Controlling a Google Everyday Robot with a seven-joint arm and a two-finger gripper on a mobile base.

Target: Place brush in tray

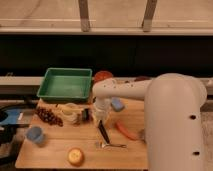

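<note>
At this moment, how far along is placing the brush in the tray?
Done: nothing; the brush lies on the table, outside the tray. In hand: the gripper hangs low at the brush's far end; a grasp is not evident. Left: grasp, lift, carry to the tray, release.
</note>
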